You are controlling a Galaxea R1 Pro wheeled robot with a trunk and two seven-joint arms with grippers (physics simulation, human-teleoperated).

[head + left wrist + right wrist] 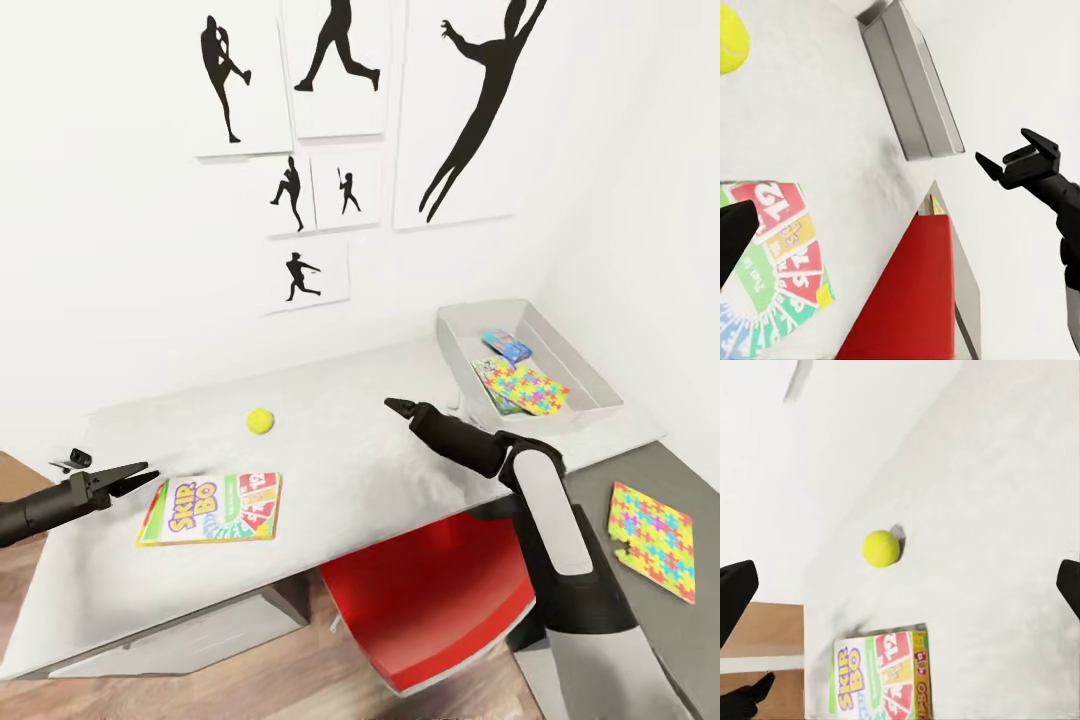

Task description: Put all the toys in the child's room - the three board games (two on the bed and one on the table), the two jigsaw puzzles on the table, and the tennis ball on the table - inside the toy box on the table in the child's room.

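The SKIP-BO board game [210, 508] lies flat near the table's [350, 460] front left. My left gripper [148, 474] hovers open just left of it, holding nothing. The tennis ball [261, 421] rests behind the game and is seen again as the ball [881, 547] in the right wrist view. My right gripper [400, 406] hangs open and empty over mid-table, right of the ball. The grey toy box [590, 385] at the back right holds a blue game [507, 346], a green-edged game [490, 372] and one jigsaw puzzle [535, 392]. Another puzzle [651, 538] lies on the dark lower section.
A red chair [440, 590] is tucked under the table's front edge. A small black camera on my left arm shows at the table's left edge. Silhouette posters [340, 70] hang on the wall behind, and a side wall closes the right.
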